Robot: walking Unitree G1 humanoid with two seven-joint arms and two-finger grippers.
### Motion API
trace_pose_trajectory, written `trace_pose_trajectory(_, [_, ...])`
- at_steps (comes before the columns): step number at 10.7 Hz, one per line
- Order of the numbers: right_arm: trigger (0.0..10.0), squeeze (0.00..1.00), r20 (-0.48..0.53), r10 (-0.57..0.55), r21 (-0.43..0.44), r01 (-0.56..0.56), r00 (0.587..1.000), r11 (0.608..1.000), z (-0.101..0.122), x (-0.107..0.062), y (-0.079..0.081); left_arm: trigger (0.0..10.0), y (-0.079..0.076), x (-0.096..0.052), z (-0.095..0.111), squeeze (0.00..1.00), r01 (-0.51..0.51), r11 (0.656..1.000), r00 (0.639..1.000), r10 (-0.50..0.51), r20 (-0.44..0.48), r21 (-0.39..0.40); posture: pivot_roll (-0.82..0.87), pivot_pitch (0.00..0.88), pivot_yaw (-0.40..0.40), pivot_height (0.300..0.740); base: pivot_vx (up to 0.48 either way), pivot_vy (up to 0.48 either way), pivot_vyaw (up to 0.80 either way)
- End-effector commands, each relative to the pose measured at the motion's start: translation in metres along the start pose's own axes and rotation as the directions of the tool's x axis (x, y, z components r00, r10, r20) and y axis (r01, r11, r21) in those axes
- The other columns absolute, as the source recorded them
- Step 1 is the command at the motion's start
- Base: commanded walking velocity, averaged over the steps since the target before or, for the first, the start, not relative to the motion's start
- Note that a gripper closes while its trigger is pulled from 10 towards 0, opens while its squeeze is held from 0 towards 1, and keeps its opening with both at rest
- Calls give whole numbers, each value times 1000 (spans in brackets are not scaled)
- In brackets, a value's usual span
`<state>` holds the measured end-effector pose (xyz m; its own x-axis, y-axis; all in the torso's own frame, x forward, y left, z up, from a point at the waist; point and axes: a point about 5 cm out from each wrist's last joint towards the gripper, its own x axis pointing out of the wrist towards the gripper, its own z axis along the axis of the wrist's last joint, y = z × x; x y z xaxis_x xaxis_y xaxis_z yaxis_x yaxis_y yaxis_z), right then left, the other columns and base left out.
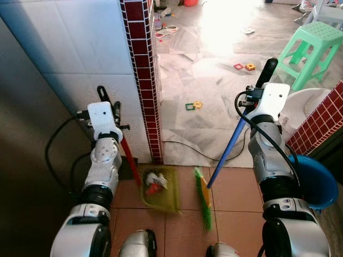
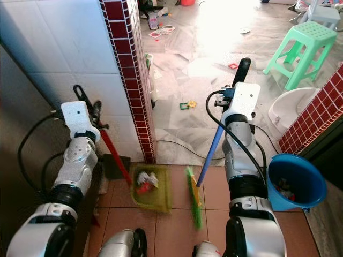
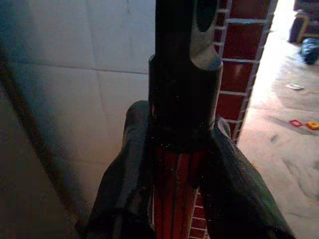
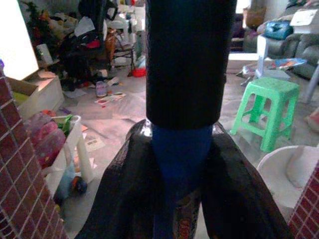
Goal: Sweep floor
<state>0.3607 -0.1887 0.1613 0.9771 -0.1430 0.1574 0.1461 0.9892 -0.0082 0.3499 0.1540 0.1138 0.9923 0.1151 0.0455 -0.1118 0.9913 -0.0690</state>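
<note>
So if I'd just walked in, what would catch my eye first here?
Probably the tools: the right gripper clamps a blue-handled broom, its green bristles resting on the tiled floor beside a green dustpan holding swept-up scraps. The left gripper holds the dustpan's red handle. A bright green stool stands farther off on the robot's right.

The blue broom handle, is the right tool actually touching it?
Touching. The right wrist view shows the right tool with both black fingers pressed against the blue broom handle, no gap on either side.
</note>
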Motion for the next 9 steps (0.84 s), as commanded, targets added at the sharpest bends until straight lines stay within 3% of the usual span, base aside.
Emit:
trace_pose_trajectory(1, [10000,0,35,-2,-8,2,999,1000,6,2,2,10000,-5,3,18,0,26,999,997,-25,71,-18,-106,28,84,740,0,0,-444])
trace_pose_trajectory(2, [10000,0,37,1,-2,-1,999,1000,6,2,5,10000,-7,2,18,0,33,999,997,-31,70,-23,-107,31,83,740,0,0,0])
trace_pose_trajectory(5, [10000,0,35,3,5,-3,999,1000,6,2,6,10000,-13,-2,16,0,47,998,998,-45,55,-42,-113,43,76,740,0,0,-698])
trace_pose_trajectory(9, [10000,0,26,11,2,-11,1000,1000,3,0,5,10000,-18,-5,15,0,60,996,997,-58,43,-58,-120,49,72,740,0,-276,-433])
